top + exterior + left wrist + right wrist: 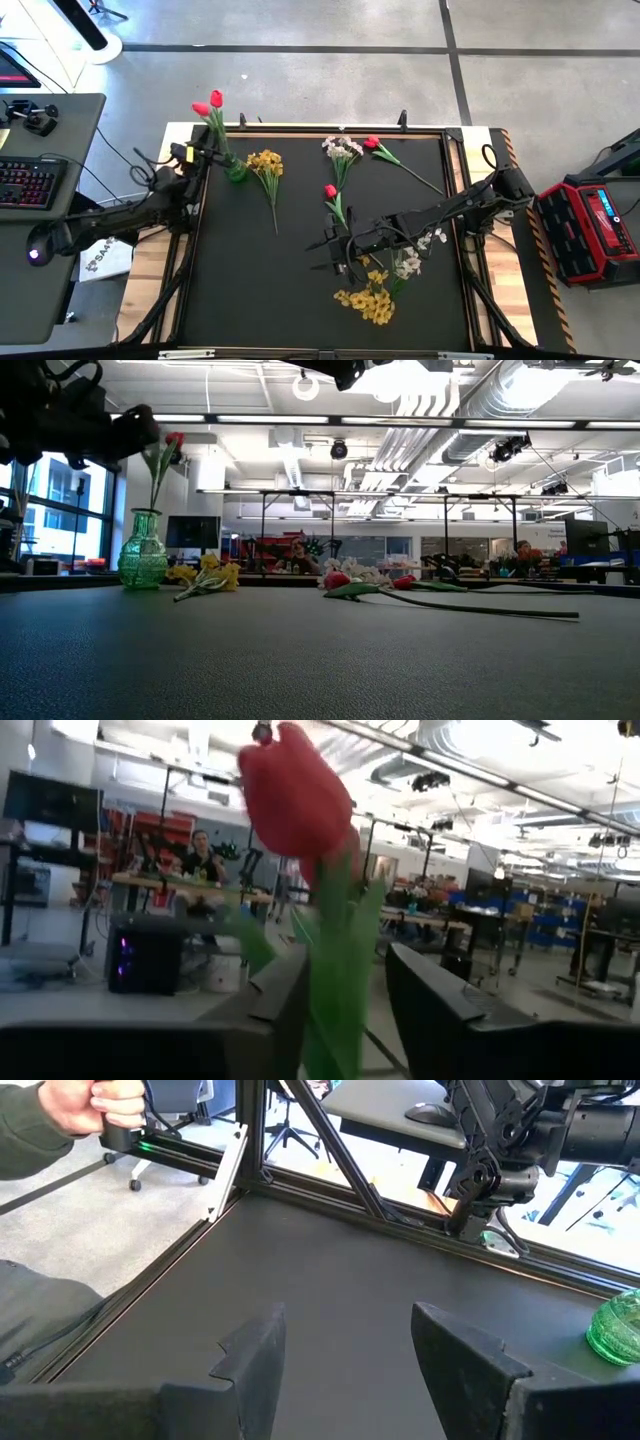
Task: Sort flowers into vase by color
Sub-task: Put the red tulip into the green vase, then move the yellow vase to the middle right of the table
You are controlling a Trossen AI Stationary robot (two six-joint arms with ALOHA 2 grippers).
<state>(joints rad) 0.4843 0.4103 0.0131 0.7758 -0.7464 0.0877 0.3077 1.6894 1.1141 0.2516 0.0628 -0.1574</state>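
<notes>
While left gripper [200, 152] hangs by green vase [234, 168] at far left, I judge tulip drop underway; high view: vase holds two red tulips [208, 103]
Low view: vase [142, 552] upright, keep stem vertical
Left wrist: jaws apart around tulip stem [335, 980]
Right wrist: right gripper [345, 1345] jaws apart, empty, mid-table
</notes>
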